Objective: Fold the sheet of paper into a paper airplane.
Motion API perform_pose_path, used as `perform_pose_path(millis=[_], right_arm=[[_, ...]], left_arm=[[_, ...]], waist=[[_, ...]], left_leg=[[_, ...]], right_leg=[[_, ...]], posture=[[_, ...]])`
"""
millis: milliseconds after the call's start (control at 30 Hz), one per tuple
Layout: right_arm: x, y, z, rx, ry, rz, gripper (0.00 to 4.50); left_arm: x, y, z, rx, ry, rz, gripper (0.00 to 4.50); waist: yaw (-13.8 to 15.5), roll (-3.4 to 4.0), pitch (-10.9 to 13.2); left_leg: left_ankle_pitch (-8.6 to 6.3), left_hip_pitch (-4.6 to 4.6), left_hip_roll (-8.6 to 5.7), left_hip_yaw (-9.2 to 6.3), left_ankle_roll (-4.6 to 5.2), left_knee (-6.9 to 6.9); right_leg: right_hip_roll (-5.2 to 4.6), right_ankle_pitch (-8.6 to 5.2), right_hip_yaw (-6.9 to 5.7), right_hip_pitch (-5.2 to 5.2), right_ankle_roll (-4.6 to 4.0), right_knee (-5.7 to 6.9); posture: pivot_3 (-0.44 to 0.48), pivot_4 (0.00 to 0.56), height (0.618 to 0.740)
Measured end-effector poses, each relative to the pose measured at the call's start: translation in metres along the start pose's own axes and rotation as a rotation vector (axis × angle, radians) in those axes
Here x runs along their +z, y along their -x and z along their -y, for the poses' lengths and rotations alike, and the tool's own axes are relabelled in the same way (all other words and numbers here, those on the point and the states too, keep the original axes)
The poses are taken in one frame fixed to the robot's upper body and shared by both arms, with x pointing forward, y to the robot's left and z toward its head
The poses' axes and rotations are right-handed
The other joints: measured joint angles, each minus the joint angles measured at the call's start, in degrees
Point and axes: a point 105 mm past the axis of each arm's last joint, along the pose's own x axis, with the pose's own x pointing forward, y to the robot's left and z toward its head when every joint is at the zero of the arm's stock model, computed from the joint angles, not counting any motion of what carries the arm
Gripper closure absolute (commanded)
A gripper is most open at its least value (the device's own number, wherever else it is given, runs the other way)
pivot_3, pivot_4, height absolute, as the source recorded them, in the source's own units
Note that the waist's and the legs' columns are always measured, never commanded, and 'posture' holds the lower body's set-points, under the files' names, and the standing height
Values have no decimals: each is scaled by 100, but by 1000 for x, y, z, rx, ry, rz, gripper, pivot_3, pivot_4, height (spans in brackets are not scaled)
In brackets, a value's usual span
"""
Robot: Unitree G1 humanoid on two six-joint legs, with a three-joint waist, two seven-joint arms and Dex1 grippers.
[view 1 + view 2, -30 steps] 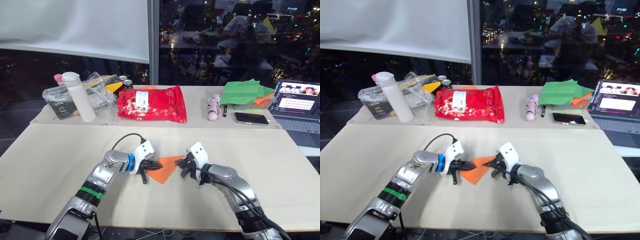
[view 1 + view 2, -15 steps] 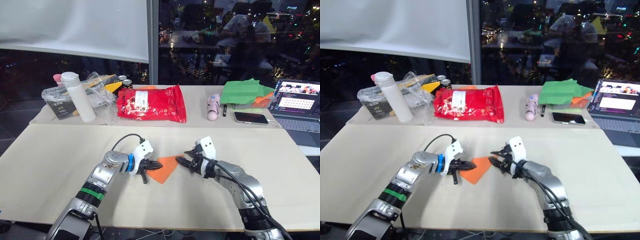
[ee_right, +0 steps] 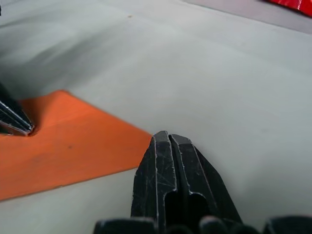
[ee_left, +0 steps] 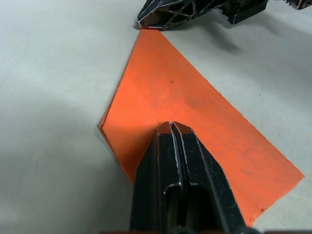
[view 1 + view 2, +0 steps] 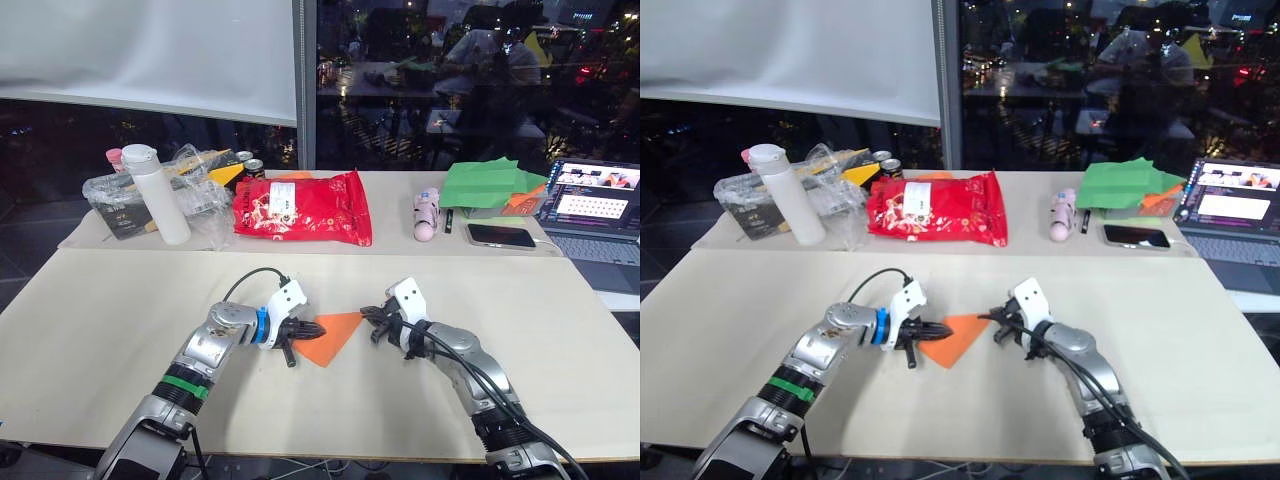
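- Surface: wide pale beige tabletop (image 5: 120,330), with a second table of like colour (image 5: 390,215) abutting its far edge; behind it, a dark window with city lights and a white roller blind (image 5: 150,55) at far left.
- Task's thing: thin bright orange sheet of paper (image 5: 330,337), creased into a flat pointed wedge, lying on the near table at centre, between the two grippers; its point is turned to the right, its broad end near and left.
- Left gripper (image 4: 171,127): black fingers pressed together, tips resting on the left part of the orange wedge.
- Right gripper (image 3: 168,139): black fingers closed on each other, tips at the wedge's right point; whether they touch the paper cannot be told.
- Container: clear plastic bag (image 5: 125,200) at far left, holding dark and yellow items too indistinct to name; a white cylindrical bottle (image 5: 160,195) stands in front of it.
- Far table, left to right: two dark drink cans (image 5: 248,163), glossy red snack bag (image 5: 300,208), small pink bottle-like object (image 5: 427,217), stack of green paper sheets (image 5: 490,185), black smartphone (image 5: 502,236), open laptop (image 5: 598,205).
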Motion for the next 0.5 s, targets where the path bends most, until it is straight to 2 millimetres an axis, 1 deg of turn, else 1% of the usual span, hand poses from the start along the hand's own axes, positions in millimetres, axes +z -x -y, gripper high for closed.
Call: perform_pose_path(millis=[200,400,500], right_arm=[[-1,0,-6,29,49,0,4469],[-5,7,-31,122,92,11,4469],[-6,9,-37,151,114,6,4469]], left_arm=[[0,0,0,0,-1,-1,4500],[0,-1,0,3,-2,-1,4500],[0,-1,0,3,-3,0,4500]], waist=[[1,1,0],[0,1,-1],[3,1,0]], left_leg=[[0,3,0,0,0,0],[0,4,0,0,0,1],[0,4,0,0,0,0]], right_leg=[[0,0,0,3,0,0],[0,-2,0,5,3,0],[0,-3,0,5,4,0]], posture=[[0,150,719],[0,150,719],[0,150,719]])
